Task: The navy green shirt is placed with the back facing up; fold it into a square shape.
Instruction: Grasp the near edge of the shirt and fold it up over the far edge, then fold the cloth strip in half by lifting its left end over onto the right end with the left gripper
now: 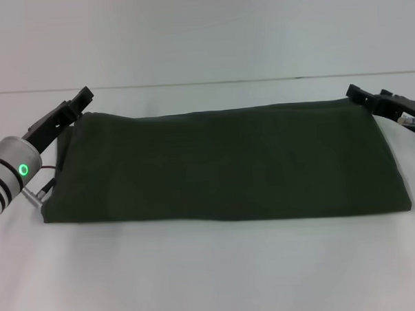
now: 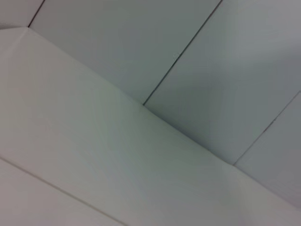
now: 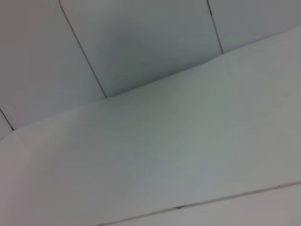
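The shirt [image 1: 225,165] is lying mid-frame on the surface [image 1: 212,272] as a wide band, folded lengthwise. The left tool [image 1: 81,100] and right tool [image 1: 360,95] are sitting at its upper corners; whether they are gripping, I cannot tell. Next, seemingly: folding crosswise into a square.

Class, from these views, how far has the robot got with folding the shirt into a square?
Done: the navy green shirt already lies folded into a wide flat band on the table. In hand: the left end effector and right end effector sit at its far corners. Left: folding the band's width down; it is still far wider than deep.
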You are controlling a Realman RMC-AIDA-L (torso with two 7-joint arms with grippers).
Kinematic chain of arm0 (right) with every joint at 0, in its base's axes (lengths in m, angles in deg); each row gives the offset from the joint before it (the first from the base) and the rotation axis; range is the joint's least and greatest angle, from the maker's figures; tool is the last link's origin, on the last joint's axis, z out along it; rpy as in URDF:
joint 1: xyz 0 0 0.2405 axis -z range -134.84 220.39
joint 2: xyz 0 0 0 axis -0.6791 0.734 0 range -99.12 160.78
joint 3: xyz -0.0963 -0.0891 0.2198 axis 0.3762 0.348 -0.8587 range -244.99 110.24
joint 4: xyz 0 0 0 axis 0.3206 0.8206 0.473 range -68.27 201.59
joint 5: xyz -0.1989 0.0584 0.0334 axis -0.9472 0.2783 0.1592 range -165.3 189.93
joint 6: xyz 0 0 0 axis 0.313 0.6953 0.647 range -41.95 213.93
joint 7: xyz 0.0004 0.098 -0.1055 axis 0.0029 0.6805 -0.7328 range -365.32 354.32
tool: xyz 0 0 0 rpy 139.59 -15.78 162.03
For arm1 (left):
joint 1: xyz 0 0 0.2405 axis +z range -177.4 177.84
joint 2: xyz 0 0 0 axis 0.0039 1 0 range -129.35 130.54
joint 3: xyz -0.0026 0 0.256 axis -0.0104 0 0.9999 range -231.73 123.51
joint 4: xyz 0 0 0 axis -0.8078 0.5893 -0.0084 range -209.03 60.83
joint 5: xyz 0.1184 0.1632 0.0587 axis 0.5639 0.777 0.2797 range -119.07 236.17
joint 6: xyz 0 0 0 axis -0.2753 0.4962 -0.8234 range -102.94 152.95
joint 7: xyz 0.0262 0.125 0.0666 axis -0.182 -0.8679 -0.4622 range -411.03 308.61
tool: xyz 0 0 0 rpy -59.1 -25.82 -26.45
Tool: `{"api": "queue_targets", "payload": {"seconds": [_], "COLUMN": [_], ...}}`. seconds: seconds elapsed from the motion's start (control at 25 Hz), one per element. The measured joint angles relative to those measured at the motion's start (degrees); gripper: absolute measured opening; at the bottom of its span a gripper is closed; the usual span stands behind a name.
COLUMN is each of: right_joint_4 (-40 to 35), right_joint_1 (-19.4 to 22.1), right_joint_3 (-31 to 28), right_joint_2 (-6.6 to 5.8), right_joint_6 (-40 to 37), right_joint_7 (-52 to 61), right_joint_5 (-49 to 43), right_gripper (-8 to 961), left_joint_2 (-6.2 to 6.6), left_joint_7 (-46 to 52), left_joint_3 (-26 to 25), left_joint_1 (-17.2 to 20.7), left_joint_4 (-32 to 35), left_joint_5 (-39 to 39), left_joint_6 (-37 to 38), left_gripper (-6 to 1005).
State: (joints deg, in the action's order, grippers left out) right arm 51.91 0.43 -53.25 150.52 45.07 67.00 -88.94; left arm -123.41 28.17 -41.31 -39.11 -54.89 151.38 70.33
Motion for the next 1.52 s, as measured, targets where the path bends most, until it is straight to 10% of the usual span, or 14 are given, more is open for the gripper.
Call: {"api": "queue_targets", "payload": {"seconds": [0.2,0.64,1.04,1.52], "right_joint_4": [-1.94,-11.81,-9.53,-7.98], "right_joint_1": [3.47,17.15,18.62,17.40], "right_joint_3": [-0.03,12.56,20.68,20.48], "right_joint_2": [-0.09,-0.35,0.32,0.30], "right_joint_6": [-6.22,-45.75,-46.55,-41.71], "right_joint_7": [-0.02,-8.30,-17.29,-19.84], "right_joint_5": [2.85,0.37,-6.32,-6.10], "right_gripper": [771,826,826,825], "left_joint_2": [0.74,6.19,10.45,11.62], "left_joint_7": [3.43,15.17,48.10,68.31], "left_joint_3": [3.42,10.55,13.94,10.95], "left_joint_1": [2.05,10.15,15.82,20.39], "left_joint_4": [0.17,2.01,12.31,20.43], "left_joint_5": [0.24,0.27,14.94,28.07], "left_joint_6": [6.74,29.94,36.19,39.58], "left_gripper": [617,660,733,734]}}
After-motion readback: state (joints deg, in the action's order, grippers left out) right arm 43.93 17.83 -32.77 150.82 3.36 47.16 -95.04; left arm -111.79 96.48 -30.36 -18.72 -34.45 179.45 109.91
